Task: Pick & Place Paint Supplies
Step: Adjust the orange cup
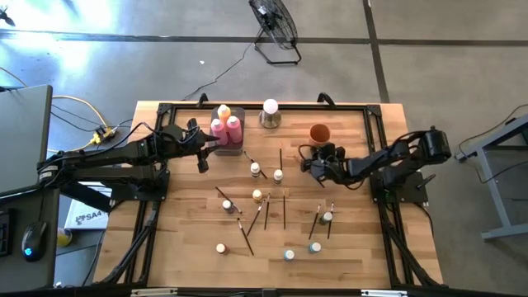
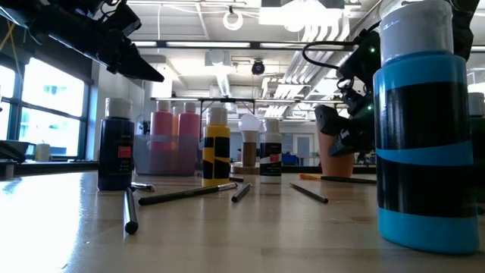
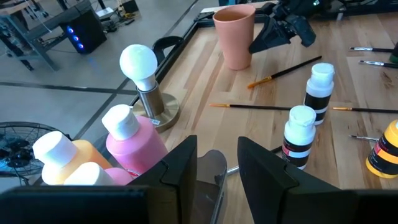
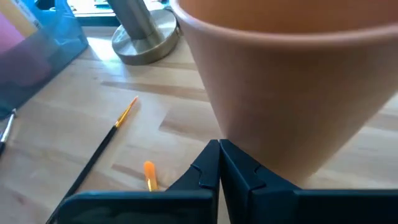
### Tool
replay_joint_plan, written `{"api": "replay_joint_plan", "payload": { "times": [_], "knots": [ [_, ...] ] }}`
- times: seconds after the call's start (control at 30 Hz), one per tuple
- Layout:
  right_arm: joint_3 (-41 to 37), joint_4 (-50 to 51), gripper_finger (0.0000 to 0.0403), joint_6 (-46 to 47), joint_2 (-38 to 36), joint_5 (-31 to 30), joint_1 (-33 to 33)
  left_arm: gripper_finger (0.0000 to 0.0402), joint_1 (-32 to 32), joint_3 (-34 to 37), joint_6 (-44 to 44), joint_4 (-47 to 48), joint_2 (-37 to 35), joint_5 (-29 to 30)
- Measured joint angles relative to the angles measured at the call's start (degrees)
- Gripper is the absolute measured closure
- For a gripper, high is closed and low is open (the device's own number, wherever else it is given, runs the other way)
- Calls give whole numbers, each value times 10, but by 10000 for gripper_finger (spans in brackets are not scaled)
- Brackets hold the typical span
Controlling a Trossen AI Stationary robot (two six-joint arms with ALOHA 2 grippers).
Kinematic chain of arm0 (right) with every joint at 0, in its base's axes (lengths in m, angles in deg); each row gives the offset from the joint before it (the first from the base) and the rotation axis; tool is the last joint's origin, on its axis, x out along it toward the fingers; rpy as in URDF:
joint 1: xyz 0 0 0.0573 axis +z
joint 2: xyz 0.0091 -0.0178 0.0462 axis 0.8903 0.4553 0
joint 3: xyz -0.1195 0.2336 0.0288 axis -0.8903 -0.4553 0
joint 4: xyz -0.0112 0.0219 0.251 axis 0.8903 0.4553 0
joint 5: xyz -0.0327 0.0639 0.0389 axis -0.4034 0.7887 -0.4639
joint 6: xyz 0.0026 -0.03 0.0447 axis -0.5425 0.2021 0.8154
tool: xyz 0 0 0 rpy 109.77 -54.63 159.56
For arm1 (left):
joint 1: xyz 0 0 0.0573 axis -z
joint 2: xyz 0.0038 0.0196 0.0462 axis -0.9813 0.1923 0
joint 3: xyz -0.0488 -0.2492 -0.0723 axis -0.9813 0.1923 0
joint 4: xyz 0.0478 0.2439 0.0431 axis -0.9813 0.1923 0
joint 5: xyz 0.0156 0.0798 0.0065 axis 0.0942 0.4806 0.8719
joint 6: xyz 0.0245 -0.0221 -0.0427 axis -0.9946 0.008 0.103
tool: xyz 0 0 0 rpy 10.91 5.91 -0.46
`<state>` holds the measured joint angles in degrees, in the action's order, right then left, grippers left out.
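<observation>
High view. The wooden table (image 1: 190,256) carries scattered supplies. A grey tray (image 1: 238,113) at the table's 11 o'clock holds the large pink bottles (image 1: 226,128) and an orange-yellow one (image 1: 223,110). The white ball on a metal base (image 1: 270,113) stands at 12 o'clock, the orange cup (image 1: 319,133) at 1 o'clock. Small white-capped bottles (image 1: 256,169) and dark paintbrushes (image 1: 284,206) lie spread from centre toward 6 o'clock. The left gripper (image 1: 202,157) sits just beside the tray's 7 o'clock edge. The right gripper (image 1: 318,162) sits at the cup's 6 o'clock side.

Low view. A blue-and-black bottle (image 2: 421,121) stands nearest at 3 o'clock; a dark blue bottle (image 2: 116,148) at 9 o'clock; a yellow-and-black bottle (image 2: 217,148) near centre. Brushes (image 2: 186,194) lie flat before them. The right gripper's dark body (image 2: 341,129) overlaps the cup (image 2: 337,161).

Left wrist view. The left gripper (image 3: 217,168) stands partly parted, nothing visibly between its fingers (image 3: 264,171); the tray's clear edge (image 3: 208,180) lies in the gap. Pink bottles (image 3: 134,140) are just beside it.

Right wrist view. The right gripper (image 4: 219,155) is clenched, fingertips touching, holding nothing, close against the cup's wall (image 4: 292,87). An orange-tipped brush (image 4: 106,146) lies on the wood nearby.
</observation>
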<state>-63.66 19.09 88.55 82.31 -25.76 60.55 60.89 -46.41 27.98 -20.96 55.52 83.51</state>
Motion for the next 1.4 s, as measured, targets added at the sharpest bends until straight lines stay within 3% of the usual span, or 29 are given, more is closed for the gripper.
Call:
{"api": "replay_joint_plan", "payload": {
  "times": [0.87, 1.17, 1.4],
  "knots": [
    [0, 14, 401, -114, 0, 91, -151, 291, 0, 0, 0, 8, 0, 0],
    [0, 47, 401, -85, 0, 177, -159, 291, 0, 0, 0, 12, 0, 0],
    [1, 105, 401, -31, -1, 162, -144, 291, 0, 0, 0, 12, 0, 0]
  ]
}}
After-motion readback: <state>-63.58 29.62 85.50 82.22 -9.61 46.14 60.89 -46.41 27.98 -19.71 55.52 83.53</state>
